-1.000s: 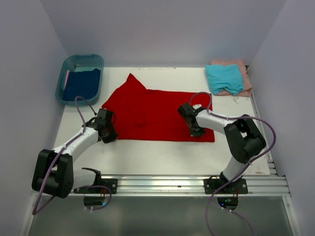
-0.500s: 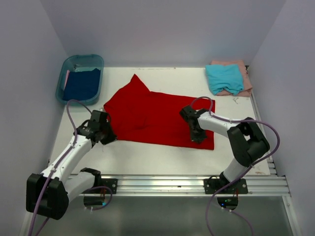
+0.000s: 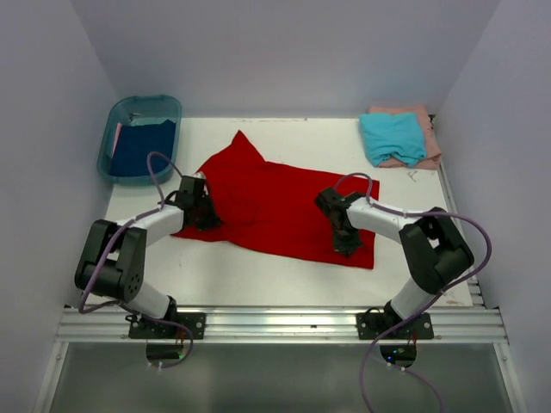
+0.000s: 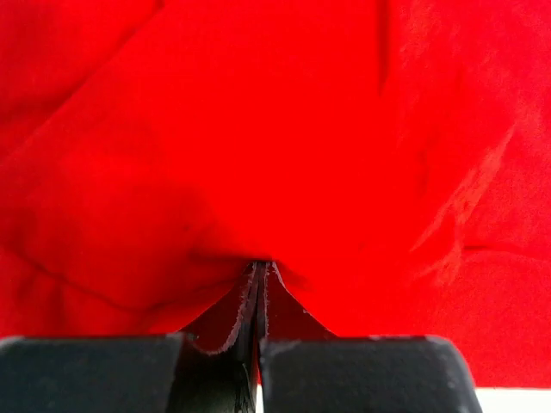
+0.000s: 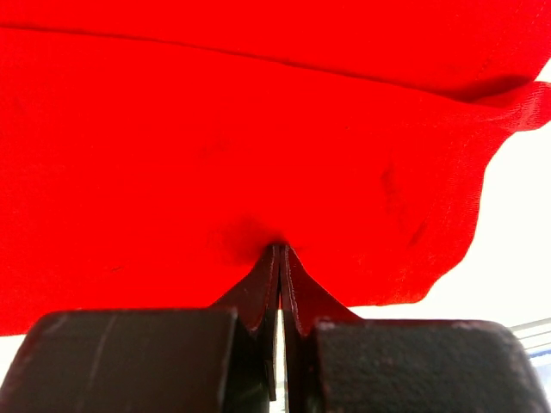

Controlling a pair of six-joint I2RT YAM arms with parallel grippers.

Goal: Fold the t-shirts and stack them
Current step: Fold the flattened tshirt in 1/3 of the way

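Left gripper (image 3: pixel 198 209) low, arm folded back, jaws pinched tight on red t-shirt (image 3: pixel 275 202); right gripper (image 3: pixel 342 231) low, elbow bent, same pinch

Bright red t-shirt (image 3: pixel 284 206), plain, no print, on white tabletop (image 3: pixel 258 280). Turquoise t-shirt (image 3: pixel 393 136), pale pink t-shirt (image 3: pixel 400 110), both plain. Dark blue t-shirt (image 3: pixel 142 148); see-through teal tub (image 3: pixel 146 107). Black fingers (image 4: pixel 86 374), white-and-black arms (image 3: pixel 155 224), purple cables (image 3: pixel 151 172).
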